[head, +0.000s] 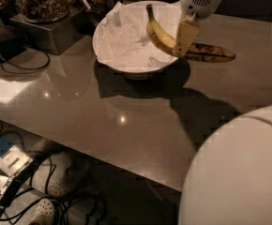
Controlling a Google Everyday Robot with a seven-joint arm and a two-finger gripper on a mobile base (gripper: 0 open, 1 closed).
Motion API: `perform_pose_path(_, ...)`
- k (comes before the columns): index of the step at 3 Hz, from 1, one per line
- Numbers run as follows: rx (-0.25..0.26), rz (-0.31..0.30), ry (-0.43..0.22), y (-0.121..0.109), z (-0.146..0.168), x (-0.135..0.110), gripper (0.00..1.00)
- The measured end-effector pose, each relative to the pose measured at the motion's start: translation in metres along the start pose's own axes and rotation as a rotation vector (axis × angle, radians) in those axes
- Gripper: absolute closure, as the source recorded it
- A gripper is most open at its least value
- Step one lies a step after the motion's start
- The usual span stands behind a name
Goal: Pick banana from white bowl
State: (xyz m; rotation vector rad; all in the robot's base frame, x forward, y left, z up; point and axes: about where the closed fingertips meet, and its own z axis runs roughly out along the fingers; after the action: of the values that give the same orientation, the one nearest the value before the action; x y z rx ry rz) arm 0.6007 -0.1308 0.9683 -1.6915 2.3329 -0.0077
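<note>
A long yellow banana (162,37) with a dark brown-black end (211,53) is held at its middle by my gripper (183,43), which is shut on it. The banana hangs above the right rim of the white bowl (108,55), its stem pointing up and back, its dark end sticking out to the right over the table. The bowl is wide and round, lined with crumpled white paper (126,36). My gripper comes down from the top of the view, over the bowl's right edge.
Glass jars of nuts (42,1) on a metal stand (51,32) sit at the back left. A cable (23,62) lies on the grey table (126,121). My arm's white body (239,172) fills the lower right. Shoes and cables lie on the floor below.
</note>
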Motion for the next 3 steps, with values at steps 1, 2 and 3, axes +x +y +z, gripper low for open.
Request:
perform_pose_path(1, -0.003, 0.013, 0.007, 0.034, -0.013, 0.005, 1.0)
perform_pose_path(2, 0.002, 0.009, 0.005, 0.035, -0.014, 0.005, 1.0)
perform_pose_path(3, -0.017, 0.019, -0.013, 0.05, -0.013, 0.01, 1.0)
